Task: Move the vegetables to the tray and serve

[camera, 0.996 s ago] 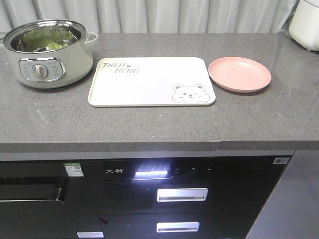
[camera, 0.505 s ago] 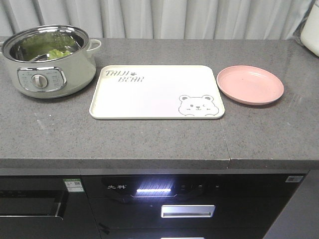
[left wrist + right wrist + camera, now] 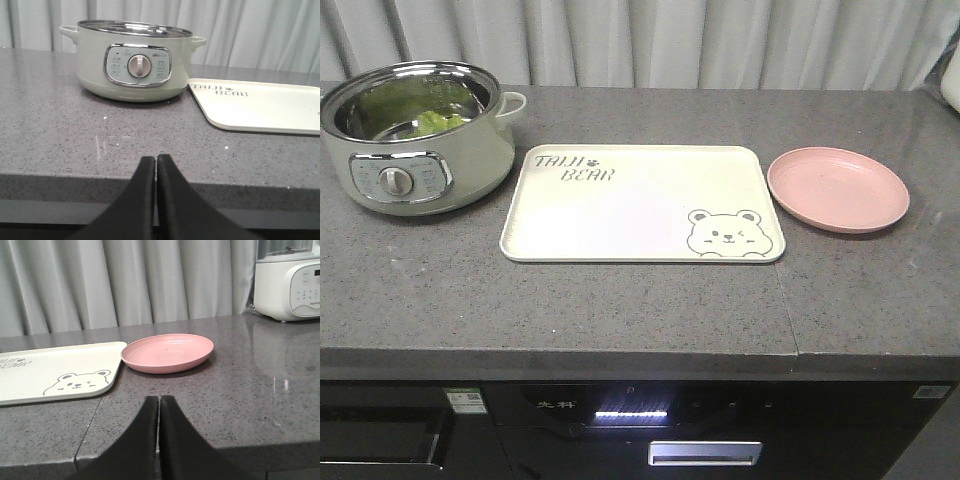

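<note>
Front-facing view: one pot (image 3: 415,150) stands left of one tray (image 3: 620,215), with one pink plate (image 3: 837,188) to its right, all on the counter (image 3: 620,300). Lettuce (image 3: 437,122) lies inside the pot; how many leaves cannot be told. Of the two grippers, the left gripper (image 3: 156,159) and the right gripper (image 3: 159,399) each have their jaws pressed together, holding nothing.

A grey speckled stone desk (image 3: 620,310) has a thin seam (image 3: 790,310) crossing its right part. Behind the desk hangs a pale pleated curtain (image 3: 720,40). Below the desk's front edge sits a dark cabinet front (image 3: 440,440) with a glowing light strip (image 3: 630,412) and a silver drawer handle (image 3: 704,453).
</note>
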Motion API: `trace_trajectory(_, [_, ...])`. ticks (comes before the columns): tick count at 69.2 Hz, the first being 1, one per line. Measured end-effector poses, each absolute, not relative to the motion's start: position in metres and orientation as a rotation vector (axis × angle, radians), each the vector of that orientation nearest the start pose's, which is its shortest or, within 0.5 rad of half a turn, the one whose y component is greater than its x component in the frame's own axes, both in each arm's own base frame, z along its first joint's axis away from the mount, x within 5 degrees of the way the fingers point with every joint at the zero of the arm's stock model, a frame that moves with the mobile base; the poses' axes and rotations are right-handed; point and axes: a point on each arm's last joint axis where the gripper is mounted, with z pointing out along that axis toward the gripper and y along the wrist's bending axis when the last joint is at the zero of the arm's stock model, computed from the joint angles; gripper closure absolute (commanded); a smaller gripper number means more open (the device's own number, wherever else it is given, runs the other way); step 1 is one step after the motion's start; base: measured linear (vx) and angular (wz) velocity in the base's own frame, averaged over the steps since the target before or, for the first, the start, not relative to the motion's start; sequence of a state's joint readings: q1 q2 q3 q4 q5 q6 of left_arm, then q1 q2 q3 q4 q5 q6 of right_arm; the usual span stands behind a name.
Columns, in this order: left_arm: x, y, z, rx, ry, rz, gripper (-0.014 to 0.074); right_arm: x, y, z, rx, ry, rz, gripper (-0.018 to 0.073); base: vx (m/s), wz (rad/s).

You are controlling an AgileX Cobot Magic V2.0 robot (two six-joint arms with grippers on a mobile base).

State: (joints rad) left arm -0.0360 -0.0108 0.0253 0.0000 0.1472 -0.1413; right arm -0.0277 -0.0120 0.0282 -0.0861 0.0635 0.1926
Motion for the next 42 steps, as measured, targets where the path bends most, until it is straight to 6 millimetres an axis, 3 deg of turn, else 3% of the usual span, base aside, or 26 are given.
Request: trace_trajectory(42, [0.0564, -0.0020, 0.1918, -0.087, 1.645, -0.135, 0.0602, 0.0567, -0.0021, 0.1986, 0.110, 1.559, 0.059, 0.0561, 0.06, 0.02])
